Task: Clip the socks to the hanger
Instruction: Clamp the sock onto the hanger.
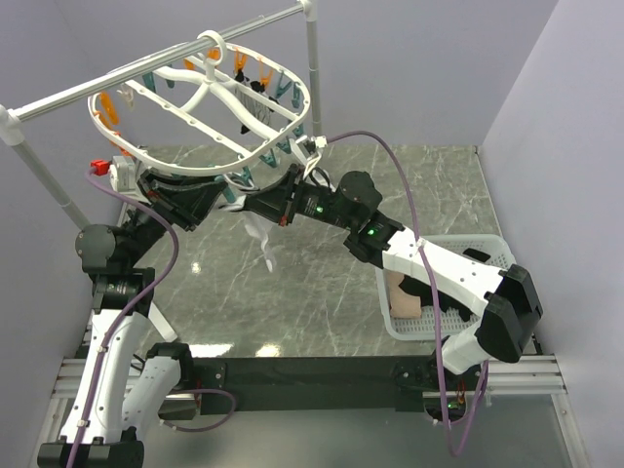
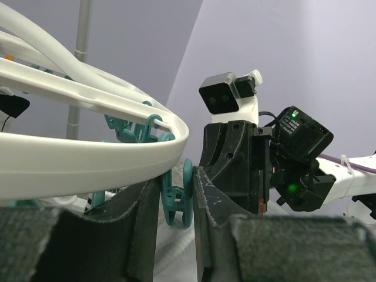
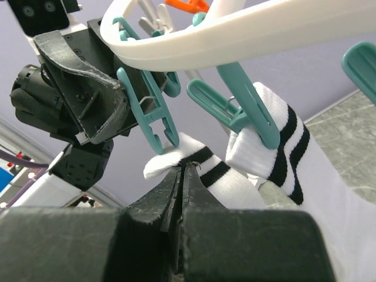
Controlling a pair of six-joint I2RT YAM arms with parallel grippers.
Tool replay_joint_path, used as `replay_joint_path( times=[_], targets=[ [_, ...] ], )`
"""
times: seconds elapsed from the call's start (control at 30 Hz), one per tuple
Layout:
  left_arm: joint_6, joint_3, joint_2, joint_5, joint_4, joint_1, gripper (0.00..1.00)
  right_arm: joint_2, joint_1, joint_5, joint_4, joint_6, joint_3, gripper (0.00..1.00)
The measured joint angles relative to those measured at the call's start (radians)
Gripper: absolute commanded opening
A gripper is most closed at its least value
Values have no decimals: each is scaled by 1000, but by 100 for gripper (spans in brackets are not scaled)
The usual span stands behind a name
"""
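Note:
The white oval hanger (image 1: 298,122) hangs from its hook on the rail, with teal and orange clips under its rim (image 2: 88,158). My left gripper (image 2: 176,183) is shut on a teal clip (image 2: 176,200), squeezing its handles just below the rim. That clip's jaws (image 3: 154,117) stand apart. My right gripper (image 3: 185,167) is shut on the cuff of a white sock with black stripes (image 3: 229,176), whose edge sits right under the opened clip. The sock's foot dangles below both grippers (image 1: 265,242). A second striped white sock (image 3: 288,153) hangs beside it from another teal clip (image 3: 252,114).
A white basket (image 1: 487,249) at the right holds a pinkish-beige sock (image 1: 403,297) and something black. The silver rail (image 1: 97,88) carries the hanger, and its posts stand at the front left and back middle. Pale lavender walls enclose the marbled table (image 1: 322,292).

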Motion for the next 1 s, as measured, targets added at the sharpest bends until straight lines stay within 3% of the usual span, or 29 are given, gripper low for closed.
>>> replay_joint_path(
  times=[1.0],
  targets=[
    [51, 30, 1, 40, -2, 0, 28, 0, 0, 22, -101, 121, 4, 0]
  ],
)
